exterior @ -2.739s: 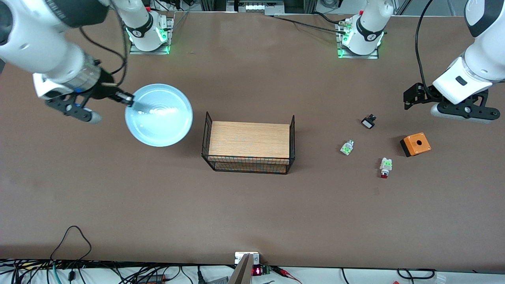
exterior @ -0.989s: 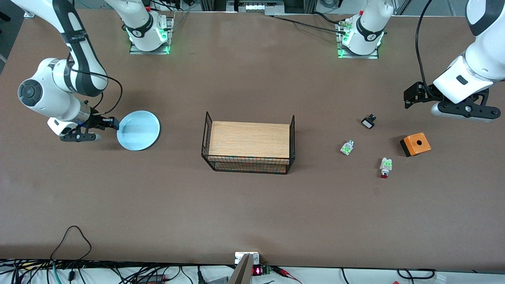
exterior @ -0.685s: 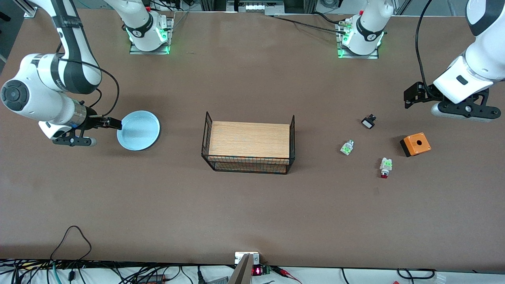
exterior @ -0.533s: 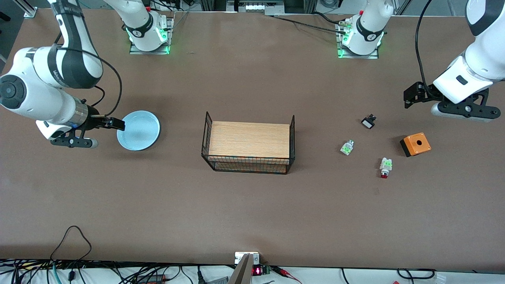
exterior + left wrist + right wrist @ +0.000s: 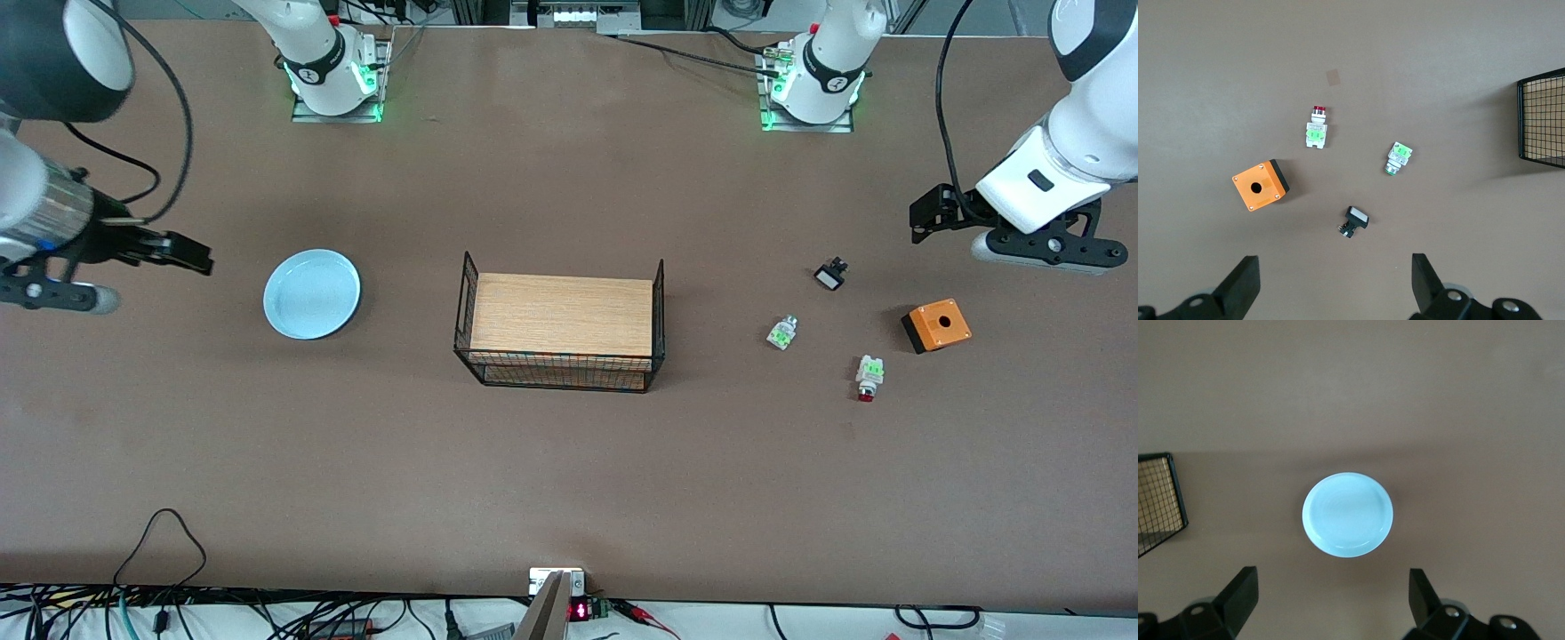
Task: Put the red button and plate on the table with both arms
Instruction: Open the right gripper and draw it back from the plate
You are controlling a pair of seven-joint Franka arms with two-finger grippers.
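Plate, red button (one each)

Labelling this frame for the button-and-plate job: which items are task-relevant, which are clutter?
Task items:
- red button, on the table
- plate, on the table
- left end effector, open
- right end effector, open

Clutter:
- wire rack
- orange box
- green-and-clear part
- black-and-white part

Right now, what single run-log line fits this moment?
plate: on table, released | red button: on table | right gripper: open, above plate | left gripper: open, waiting
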